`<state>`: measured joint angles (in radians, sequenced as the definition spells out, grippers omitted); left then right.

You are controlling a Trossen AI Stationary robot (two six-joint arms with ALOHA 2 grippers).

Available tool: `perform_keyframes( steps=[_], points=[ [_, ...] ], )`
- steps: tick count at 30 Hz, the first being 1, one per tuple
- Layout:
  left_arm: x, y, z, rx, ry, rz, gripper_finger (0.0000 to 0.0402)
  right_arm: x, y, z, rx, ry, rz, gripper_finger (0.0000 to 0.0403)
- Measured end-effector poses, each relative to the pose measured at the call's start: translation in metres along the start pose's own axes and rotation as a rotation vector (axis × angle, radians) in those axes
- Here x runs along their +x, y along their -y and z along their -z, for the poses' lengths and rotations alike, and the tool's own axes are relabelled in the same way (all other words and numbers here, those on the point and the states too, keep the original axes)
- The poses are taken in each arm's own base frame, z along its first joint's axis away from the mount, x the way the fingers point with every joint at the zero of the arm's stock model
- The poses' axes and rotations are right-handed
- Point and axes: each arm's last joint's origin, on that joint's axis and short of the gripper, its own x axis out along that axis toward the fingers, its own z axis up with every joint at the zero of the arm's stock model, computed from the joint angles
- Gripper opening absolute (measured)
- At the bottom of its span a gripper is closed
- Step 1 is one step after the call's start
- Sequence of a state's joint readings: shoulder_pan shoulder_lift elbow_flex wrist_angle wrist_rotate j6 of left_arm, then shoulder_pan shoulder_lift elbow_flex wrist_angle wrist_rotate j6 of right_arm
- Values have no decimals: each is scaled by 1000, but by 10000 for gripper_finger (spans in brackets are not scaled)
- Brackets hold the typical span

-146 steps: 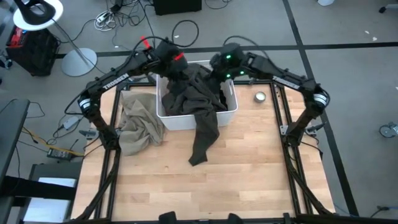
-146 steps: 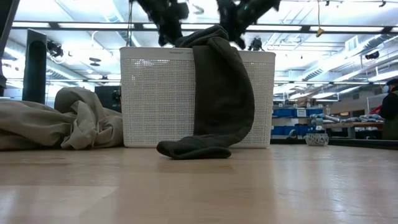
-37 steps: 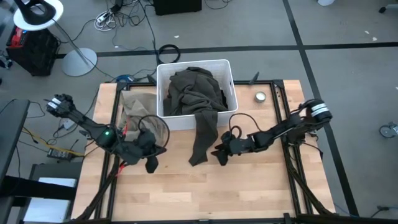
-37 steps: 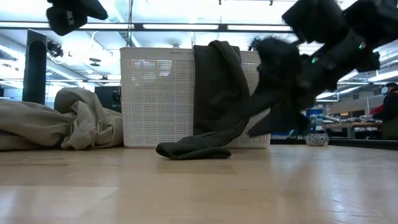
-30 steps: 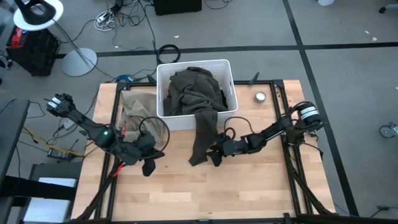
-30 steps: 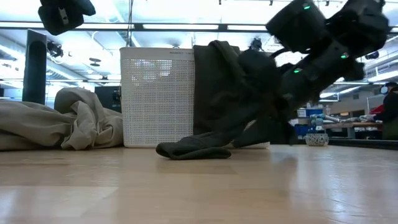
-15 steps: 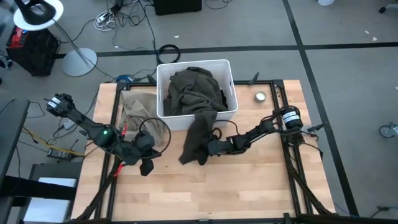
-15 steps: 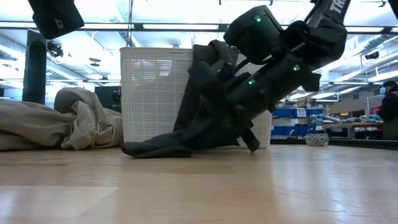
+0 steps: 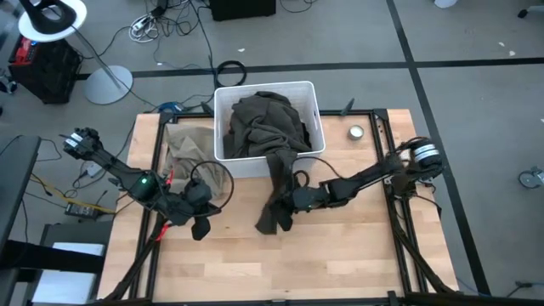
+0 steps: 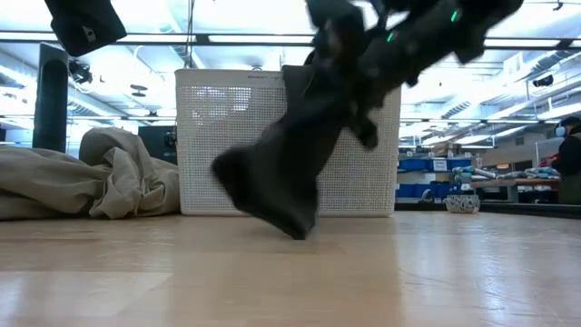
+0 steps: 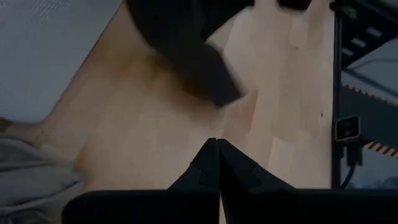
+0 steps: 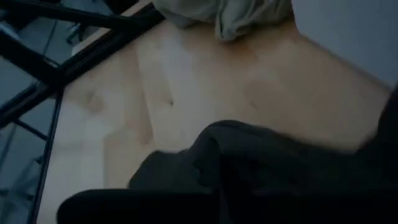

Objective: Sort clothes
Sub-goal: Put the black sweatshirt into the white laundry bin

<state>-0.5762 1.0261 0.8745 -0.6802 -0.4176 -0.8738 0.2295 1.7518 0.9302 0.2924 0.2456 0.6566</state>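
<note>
The right end effector is clenched on the olive green garment, gripping the part of it that hangs out over the front wall of the white bin and holding that fold lifted so that only the garment's lowest tip reaches the counter, as the low view shows. The rest of this garment lies heaped inside the bin and spills over the front rim. The right arm reaches in low across the counter from the side of the bin where a small round tin sits near the counter's far corner. The left end effector is clenched with nothing in it, its fingers pressed together, raised above the counter in front of the bin's other front corner and well apart from the olive green garment. Behind it, the beige tan garment lies crumpled on the counter just beside the bin's side wall, on the side away from the tin.
</note>
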Motion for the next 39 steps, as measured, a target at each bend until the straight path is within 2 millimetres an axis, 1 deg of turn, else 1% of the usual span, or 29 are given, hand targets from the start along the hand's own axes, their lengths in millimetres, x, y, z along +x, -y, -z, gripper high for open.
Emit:
perform_keyframes(
  steps=[2, 7, 10, 12, 15, 20, 25, 28, 31, 35, 37, 39],
  points=[
    [0, 0, 0, 32, 11, -11, 1, -17, -6, -7, -51, 0, 20, 2],
    [0, -2, -1, 32, 48, -50, 1, -61, -20, -28, -163, 63, 13, 1],
    [0, -3, -2, 16, 78, -77, 1, -88, -24, -42, -184, 115, 21, 1],
    [0, -4, -2, 14, 92, -103, 1, -104, -24, -53, -206, 135, 58, 1],
    [0, -7, 0, 12, 95, -145, 1, -127, -30, -78, -283, 143, 121, 1],
    [3, -13, 4, 26, 114, -205, 1, -155, -41, -132, -435, 158, 199, 0],
    [10, -23, 16, 44, 114, -246, 1, -174, -41, -185, -479, 265, 254, 0],
    [10, -27, 19, 35, 137, -229, 1, -185, -39, -213, -506, 331, 283, 0],
    [7, -33, 22, 42, 180, -206, 1, -187, -34, -236, -537, 360, 317, 0],
    [-1, -44, 26, 42, 233, -157, 1, -178, -22, -262, -557, 379, 368, 0],
    [-5, -49, 28, 45, 257, -130, 1, -168, -10, -271, -560, 364, 414, 0],
    [-11, -53, 29, 51, 271, -103, 1, -153, 5, -275, -555, 320, 445, 0]
  ],
)
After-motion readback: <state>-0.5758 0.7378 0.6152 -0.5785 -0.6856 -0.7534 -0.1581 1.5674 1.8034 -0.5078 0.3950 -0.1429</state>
